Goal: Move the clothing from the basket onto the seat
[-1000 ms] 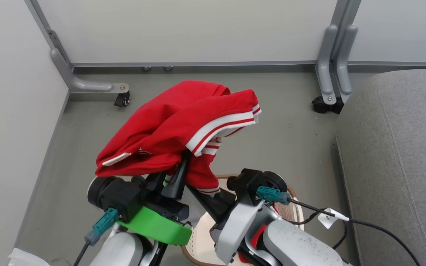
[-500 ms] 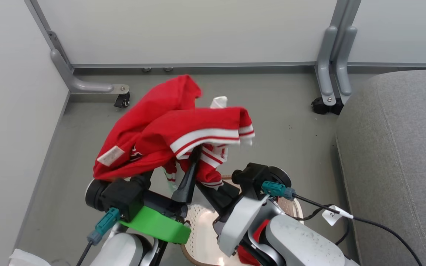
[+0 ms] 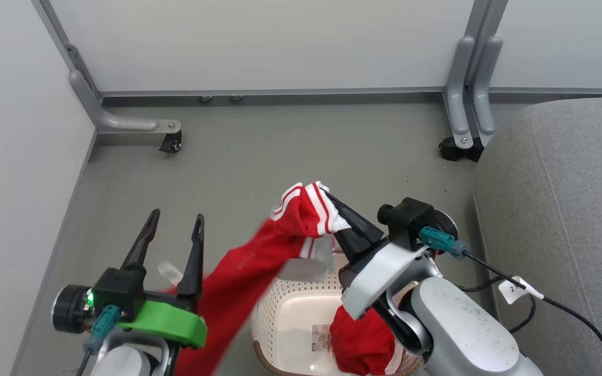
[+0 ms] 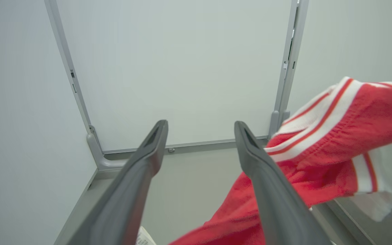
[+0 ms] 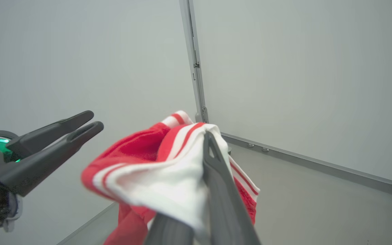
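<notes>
grey floor [image 3: 280,151], pale partition panels [image 3: 269,42] on castered metal legs [image 3: 123,124].

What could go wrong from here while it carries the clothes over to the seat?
1. The right gripper pinches only the striped edge of the red garment, so the garment may slip out.
2. The rest hangs low beside the open left gripper and past the basket, so it may snag or drag on the way to the seat.
</notes>
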